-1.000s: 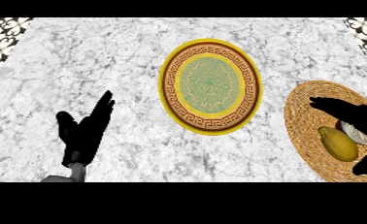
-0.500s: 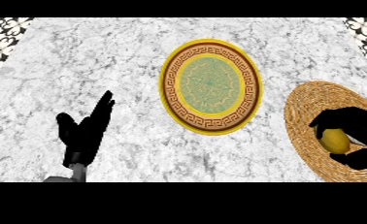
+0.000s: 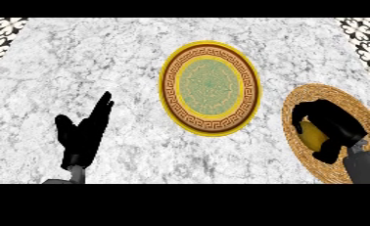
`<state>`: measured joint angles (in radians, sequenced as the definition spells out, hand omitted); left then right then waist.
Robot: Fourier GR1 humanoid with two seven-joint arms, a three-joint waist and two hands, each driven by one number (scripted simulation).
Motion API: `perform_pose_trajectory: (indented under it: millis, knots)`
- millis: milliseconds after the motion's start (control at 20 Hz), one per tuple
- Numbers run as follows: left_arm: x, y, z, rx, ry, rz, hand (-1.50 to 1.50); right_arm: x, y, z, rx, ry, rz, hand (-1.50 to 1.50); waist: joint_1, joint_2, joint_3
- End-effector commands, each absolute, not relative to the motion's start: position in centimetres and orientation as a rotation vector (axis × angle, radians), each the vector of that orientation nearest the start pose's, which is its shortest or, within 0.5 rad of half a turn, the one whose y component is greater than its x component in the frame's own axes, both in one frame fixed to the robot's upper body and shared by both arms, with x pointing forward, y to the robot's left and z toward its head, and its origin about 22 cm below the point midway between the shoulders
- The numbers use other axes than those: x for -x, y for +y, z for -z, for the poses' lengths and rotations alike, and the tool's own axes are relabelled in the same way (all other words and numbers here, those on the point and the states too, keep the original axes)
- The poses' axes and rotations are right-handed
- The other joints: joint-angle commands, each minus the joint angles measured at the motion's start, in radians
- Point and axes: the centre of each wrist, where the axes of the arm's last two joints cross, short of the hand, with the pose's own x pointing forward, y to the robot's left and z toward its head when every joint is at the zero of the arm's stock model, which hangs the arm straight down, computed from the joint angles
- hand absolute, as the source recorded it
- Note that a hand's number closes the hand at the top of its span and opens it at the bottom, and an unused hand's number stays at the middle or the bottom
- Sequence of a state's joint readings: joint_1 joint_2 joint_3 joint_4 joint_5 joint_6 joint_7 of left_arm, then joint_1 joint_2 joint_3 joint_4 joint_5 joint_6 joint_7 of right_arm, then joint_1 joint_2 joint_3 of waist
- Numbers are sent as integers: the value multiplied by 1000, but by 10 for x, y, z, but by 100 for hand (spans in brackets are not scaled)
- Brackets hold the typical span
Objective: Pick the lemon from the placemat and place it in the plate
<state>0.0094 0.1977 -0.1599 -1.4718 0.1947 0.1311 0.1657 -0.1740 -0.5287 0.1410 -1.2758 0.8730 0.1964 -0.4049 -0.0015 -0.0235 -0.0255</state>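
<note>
The yellow lemon is held up over the round woven placemat at the right edge. My right hand is curled round the lemon and hides most of it; only a yellow patch shows between the thumb and fingers. The plate, yellow-rimmed with a brown key-pattern band and a green centre, sits on the marble counter left of the placemat with nothing on it. My left hand rests open at the lower left, fingers pointing up, away from the plate.
Grey-white marble counter fills the view. Dark patterned corners show at the top left and top right.
My right hand has closed its fingers round the lemon and lifted it off the placemat, covering more of it than before. The left hand and the plate have not moved.
</note>
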Motion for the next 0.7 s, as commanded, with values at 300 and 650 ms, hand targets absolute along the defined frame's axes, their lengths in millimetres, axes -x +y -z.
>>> perform_pose_trajectory:
  millis: [300, 650]
  knots:
    - [-229, 246, 31, -21, -1196, 13, 0, -303, -194, -38, 765, -1573, -920, 150, 13, -8, 16]
    - [-234, 241, 28, -1, -1198, 25, 0, -302, -144, -73, 955, -1630, -498, 150, 27, -6, 21]
